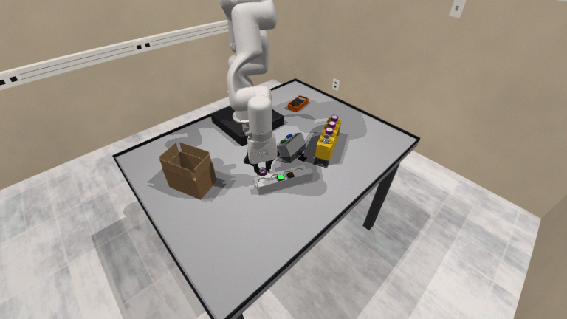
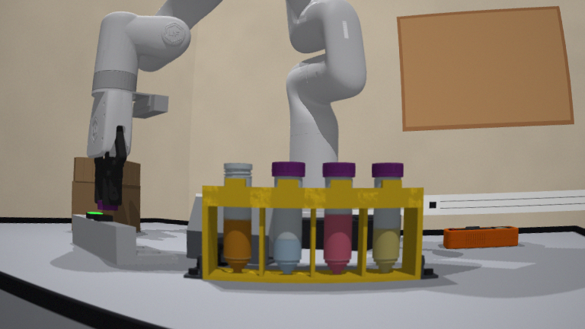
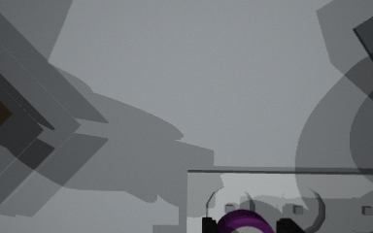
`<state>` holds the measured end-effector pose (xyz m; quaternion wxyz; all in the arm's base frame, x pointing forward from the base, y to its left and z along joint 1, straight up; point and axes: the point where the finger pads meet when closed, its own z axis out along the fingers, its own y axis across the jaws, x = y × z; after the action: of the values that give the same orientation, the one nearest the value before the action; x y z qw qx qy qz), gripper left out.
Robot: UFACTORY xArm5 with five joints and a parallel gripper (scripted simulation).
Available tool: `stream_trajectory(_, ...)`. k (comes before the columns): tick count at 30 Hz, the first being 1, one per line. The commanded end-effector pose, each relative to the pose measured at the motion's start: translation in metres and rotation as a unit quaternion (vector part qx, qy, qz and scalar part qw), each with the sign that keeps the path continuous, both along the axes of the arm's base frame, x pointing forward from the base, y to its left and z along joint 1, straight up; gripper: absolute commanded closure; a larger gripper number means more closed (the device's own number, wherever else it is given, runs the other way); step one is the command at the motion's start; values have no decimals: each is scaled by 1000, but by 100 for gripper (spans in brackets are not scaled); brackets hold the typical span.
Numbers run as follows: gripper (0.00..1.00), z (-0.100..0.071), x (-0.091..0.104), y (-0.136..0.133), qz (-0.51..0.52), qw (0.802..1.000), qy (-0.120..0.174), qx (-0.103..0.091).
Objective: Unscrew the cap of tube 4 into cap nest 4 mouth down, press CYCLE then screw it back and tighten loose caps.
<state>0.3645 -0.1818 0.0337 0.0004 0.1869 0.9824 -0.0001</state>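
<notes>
My gripper [image 1: 262, 170] is shut on the purple cap [image 1: 262, 171] and holds it just above the left end of the grey cap tray [image 1: 284, 179]. The tray's green lamp [image 1: 280, 176] is lit. In the exterior view the black fingers [image 2: 107, 198] clasp the cap [image 2: 107, 206] a little above the tray [image 2: 105, 239], beside the lamp [image 2: 94, 212]. The wrist view shows the cap [image 3: 243, 222] between the fingertips over a round nest. The yellow rack [image 2: 312, 230] holds one open tube [image 2: 238, 170] with orange liquid and three tubes with purple caps [image 2: 338, 169].
The grey key housing [image 1: 291, 147] stands between the tray and the rack [image 1: 328, 142]. An open cardboard box [image 1: 187, 169] stands to the left of the tray. An orange device [image 1: 297, 103] lies near the arm's black base.
</notes>
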Motion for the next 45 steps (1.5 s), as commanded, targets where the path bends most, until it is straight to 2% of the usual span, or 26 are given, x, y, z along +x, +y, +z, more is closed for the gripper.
stream_trajectory(1, 100, 26, 0, 0, 0, 1000, -2, 1)
stream_trajectory(4, 100, 31, 0, 0, 0, 1000, -2, 1)
stream_trajectory(16, 100, 90, 0, -1, 0, 1000, -2, 1)
stream_trajectory(21, 100, 90, 0, -1, 0, 1000, -2, 1)
stream_trajectory(24, 100, 90, 6, 24, -125, 992, -2, 2)
stream_trajectory(26, 100, 91, 9, 39, -165, 986, -2, 2)
stream_trajectory(36, 100, 91, 23, 101, -168, 986, -2, 2)
stream_trajectory(38, 100, 91, 23, 101, -168, 986, -2, 2)
stream_trajectory(45, 100, 91, 34, 154, -168, 986, -2, 3)
